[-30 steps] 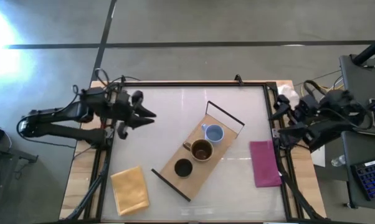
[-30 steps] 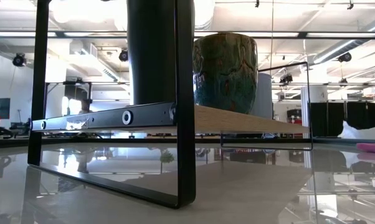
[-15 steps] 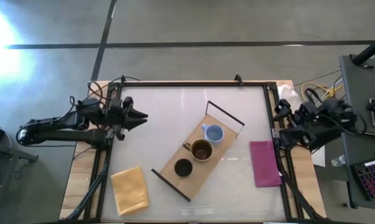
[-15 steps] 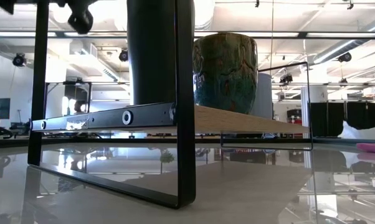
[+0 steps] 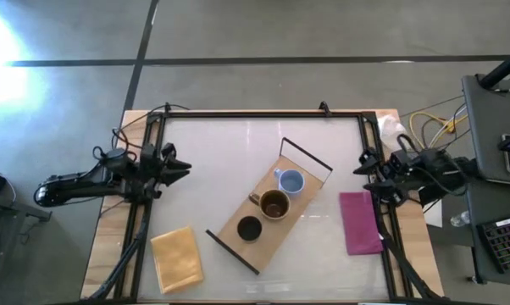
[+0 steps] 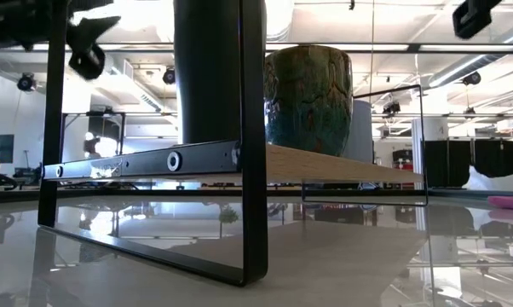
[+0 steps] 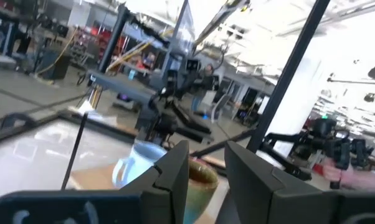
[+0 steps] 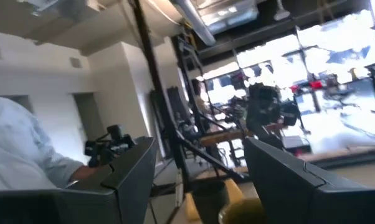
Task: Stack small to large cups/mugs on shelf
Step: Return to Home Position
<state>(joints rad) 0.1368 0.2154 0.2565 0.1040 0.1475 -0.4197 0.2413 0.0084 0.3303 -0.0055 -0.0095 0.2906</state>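
The shelf (image 5: 238, 227) lies slantwise at mid-table, and the three cups stand on its board in a row. The black cup (image 5: 249, 228) is at the near-left end, the brown mug (image 5: 274, 204) in the middle, and the light blue mug (image 5: 290, 180) at the far-right end. In the low view the black cup (image 6: 210, 68) and the brown mug (image 6: 309, 98) rest by their bases on the shelf (image 6: 342, 166). My left gripper (image 5: 185, 167) (image 7: 206, 152) hangs open over the table's left edge, pointing at the mugs. My right gripper (image 5: 361, 174) (image 8: 200, 146) is open over the right edge.
A pink cloth (image 5: 359, 222) lies by the table's right edge, just near of my right gripper. A yellow-tan square pad (image 5: 177, 258) sits at the near-left corner. Black frame rails run along both table sides. Bare tabletop lies between each gripper and the shelf.
My left gripper has drawn back from over the table toward its left edge and come down into the low view's top left. My right gripper has shifted a little toward the table's near edge and inward, and now shows at the low view's top right. The cups and shelf have not moved.
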